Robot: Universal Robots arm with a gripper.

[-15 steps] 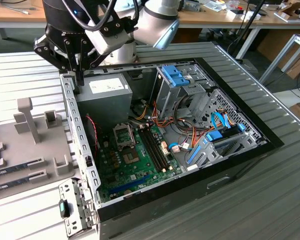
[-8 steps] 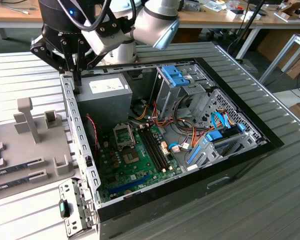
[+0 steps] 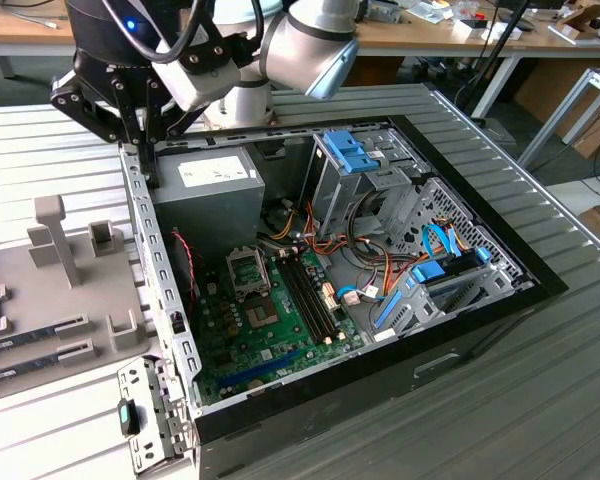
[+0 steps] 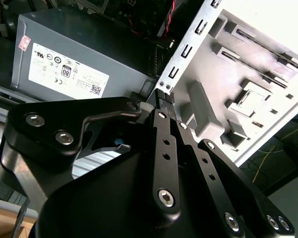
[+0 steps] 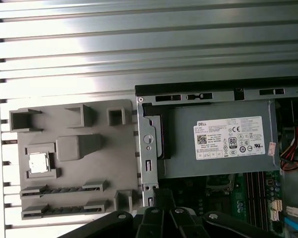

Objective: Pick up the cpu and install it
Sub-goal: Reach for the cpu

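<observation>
One cpu (image 5: 38,162), location: lies flat in a square recess of the grey tray (image 5: 72,173), on the ribbed surface (image 5: 139,49) beside the open computer case (image 3: 450,335).
Claw (image 5: 161,192) state: clenched, nothing seen between the fingers (image 4: 165,139).
Claw position: over the case's side wall (image 5: 148,148), just beside the power supply (image 5: 213,158); well apart from the cpu.
Step, as judged: reach toward the cpu; not yet grasped.
Doing it well: release the claw before descent, square it to two opposite chip edges, come straight down, avoid the tray's upright blocks (image 3: 55,235).
First wrist view: cpu seen square-on, recess outline clear.
Exterior view: socket (image 3: 248,270) on the green board (image 3: 250,340) inside the case; bracket position unclear.
</observation>
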